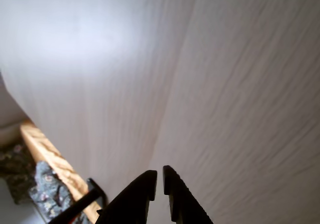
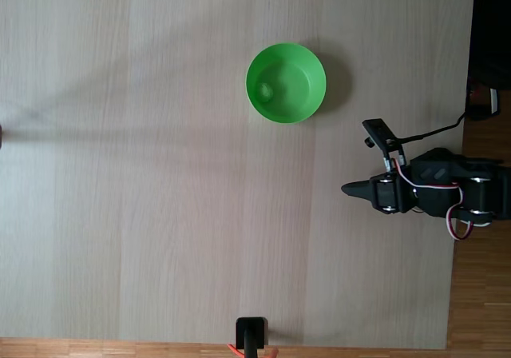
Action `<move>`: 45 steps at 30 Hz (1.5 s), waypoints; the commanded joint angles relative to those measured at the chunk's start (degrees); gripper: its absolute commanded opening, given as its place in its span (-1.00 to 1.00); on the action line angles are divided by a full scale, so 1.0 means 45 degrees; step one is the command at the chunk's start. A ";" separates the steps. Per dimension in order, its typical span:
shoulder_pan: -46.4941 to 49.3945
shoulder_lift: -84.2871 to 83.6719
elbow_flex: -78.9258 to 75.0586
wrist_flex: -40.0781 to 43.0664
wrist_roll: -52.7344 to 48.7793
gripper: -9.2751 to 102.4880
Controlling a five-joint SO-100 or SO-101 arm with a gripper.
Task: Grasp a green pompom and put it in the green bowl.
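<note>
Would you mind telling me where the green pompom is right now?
In the fixed view the green pompom lies inside the green bowl, left of its middle, well up and left of the gripper.

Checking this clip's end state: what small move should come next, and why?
Probably none beyond staying parked: a small fuzzy green pompom seems to lie inside the green bowl, while the gripper sits closed and empty, well away near the table edge.
</note>
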 commanded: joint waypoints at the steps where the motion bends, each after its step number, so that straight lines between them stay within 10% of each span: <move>1: 0.0059 0.0371 -0.0137 0.0039 -0.0098 -0.84; 45: 0.0078 0.2363 0.0195 0.1055 0.0059 -0.84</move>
